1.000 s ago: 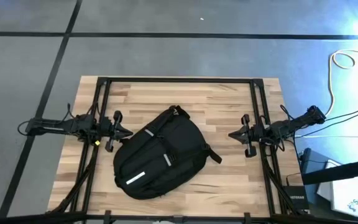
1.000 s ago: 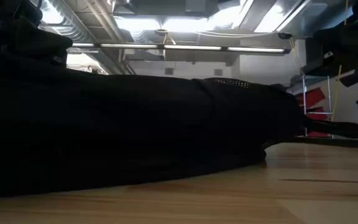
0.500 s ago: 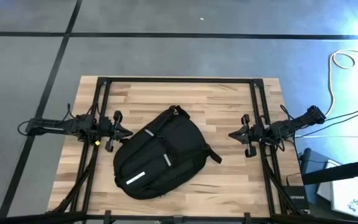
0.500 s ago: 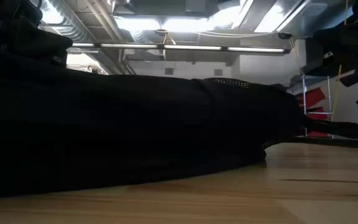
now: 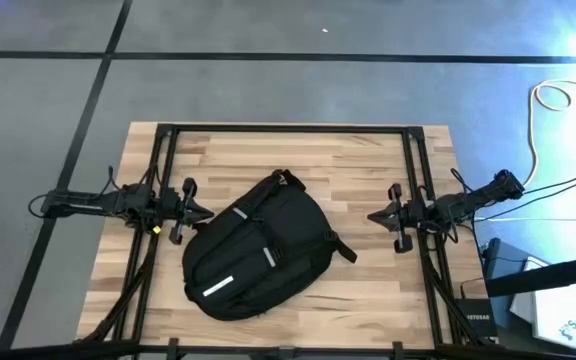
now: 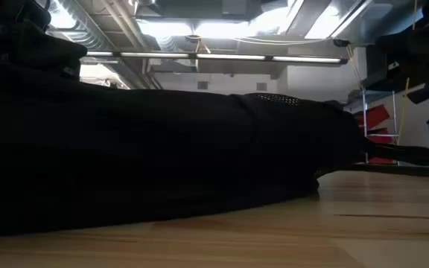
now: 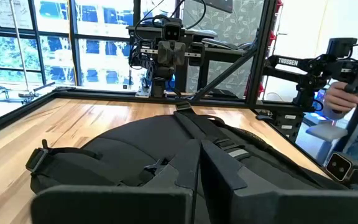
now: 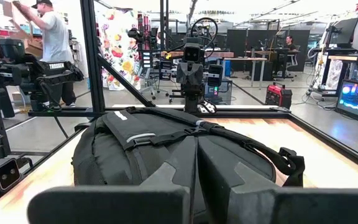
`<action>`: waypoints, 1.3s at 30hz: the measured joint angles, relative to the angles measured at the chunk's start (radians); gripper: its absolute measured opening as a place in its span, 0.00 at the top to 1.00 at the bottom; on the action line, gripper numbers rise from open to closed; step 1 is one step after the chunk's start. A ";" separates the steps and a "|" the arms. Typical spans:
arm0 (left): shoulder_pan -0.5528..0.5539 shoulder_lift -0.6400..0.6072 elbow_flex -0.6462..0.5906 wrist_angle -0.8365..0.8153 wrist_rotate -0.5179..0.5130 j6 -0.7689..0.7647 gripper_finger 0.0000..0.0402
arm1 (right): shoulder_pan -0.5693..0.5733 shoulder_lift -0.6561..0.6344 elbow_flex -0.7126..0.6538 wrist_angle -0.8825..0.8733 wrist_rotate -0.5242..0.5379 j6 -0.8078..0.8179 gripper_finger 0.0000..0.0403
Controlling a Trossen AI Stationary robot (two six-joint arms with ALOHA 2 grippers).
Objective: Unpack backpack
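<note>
The black backpack lies flat on the wooden table, front side with light-grey stripes up, its top loop toward the far edge. It fills the low view and shows in both wrist views. My left gripper hovers shut at the backpack's left side, pointing level toward it. My right gripper hovers shut to the backpack's right, clear of its strap. Whether the left fingertips touch the fabric, I cannot tell.
A black metal frame runs around the table's far and side edges. Bare wood lies beyond the backpack toward the far edge and near the right front corner. Cables and equipment sit off the table's right side. People stand in the room beyond.
</note>
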 joint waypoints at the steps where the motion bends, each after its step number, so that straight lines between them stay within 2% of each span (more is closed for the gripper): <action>1: 0.000 0.000 0.000 0.000 0.000 0.000 1.00 | 0.000 0.000 0.000 0.008 0.004 -0.014 1.00; 8: 0.000 0.000 0.000 0.000 0.000 0.000 1.00 | 0.000 0.000 0.000 0.048 0.020 -0.051 1.00; 19: 0.000 0.000 0.000 0.000 0.000 0.000 1.00 | 0.000 0.020 0.000 -0.001 0.069 -0.068 1.00; 31: 0.000 0.000 0.000 0.000 0.000 0.016 1.00 | 0.000 0.021 0.000 -0.001 0.071 -0.068 1.00; 39: 0.000 0.000 -0.001 0.012 -0.018 0.140 1.00 | 0.000 0.021 0.000 -0.002 0.071 -0.017 1.00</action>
